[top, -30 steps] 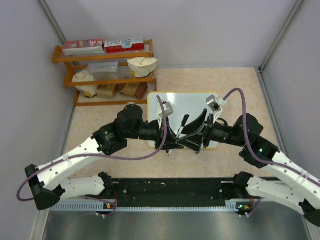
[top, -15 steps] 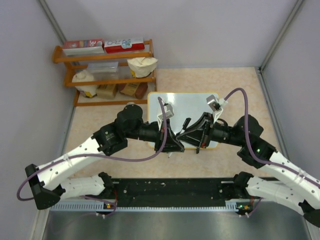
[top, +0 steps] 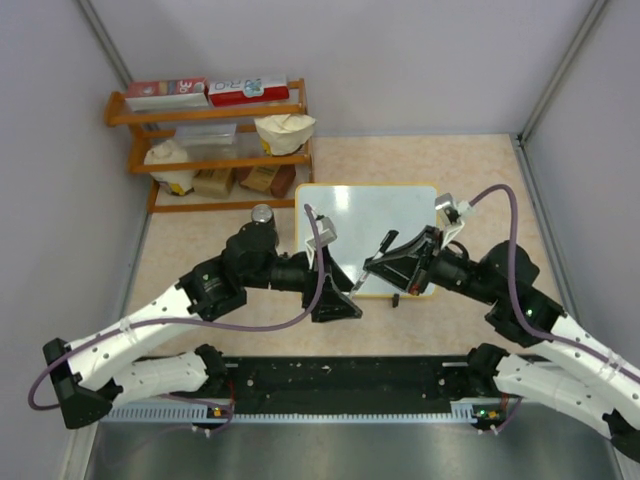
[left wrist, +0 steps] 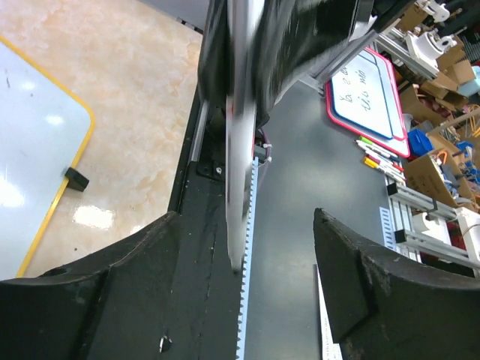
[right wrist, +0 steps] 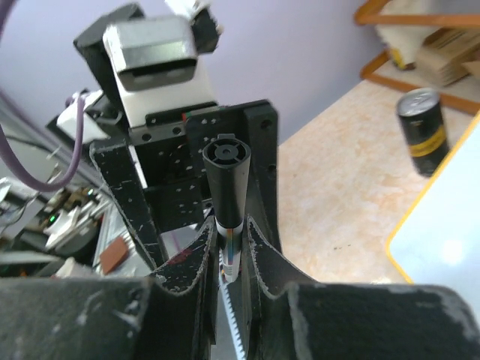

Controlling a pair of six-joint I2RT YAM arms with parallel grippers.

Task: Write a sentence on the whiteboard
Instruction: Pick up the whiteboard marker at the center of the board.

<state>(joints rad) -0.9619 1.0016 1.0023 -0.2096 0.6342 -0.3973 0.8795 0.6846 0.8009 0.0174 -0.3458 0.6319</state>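
The whiteboard [top: 365,225], white with a yellow-orange frame, lies flat on the table beyond both arms. Its visible surface is plain white and the sentence is not in view. My right gripper [top: 378,264] hovers over the board's near edge, shut on a marker [top: 383,243]. In the right wrist view its fingers [right wrist: 259,251] pinch the marker's white barrel, and the black end [right wrist: 227,172] sticks out ahead of them. My left gripper [top: 340,303] hangs open just to the left, over the board's near-left corner. The marker's white end is still between its fingers [left wrist: 375,292]. A board corner [left wrist: 37,165] and a black clip foot [left wrist: 75,178] show there.
A wooden shelf [top: 210,140] with boxes and bags stands at the back left. A black can [top: 262,213] stands just left of the board, close to the left arm. The two grippers face each other closely. A black rail [top: 340,375] runs along the near edge.
The marker passed from my left gripper to my right. The left opened and drew back to the left. The right shut on the marker and moved right with it.
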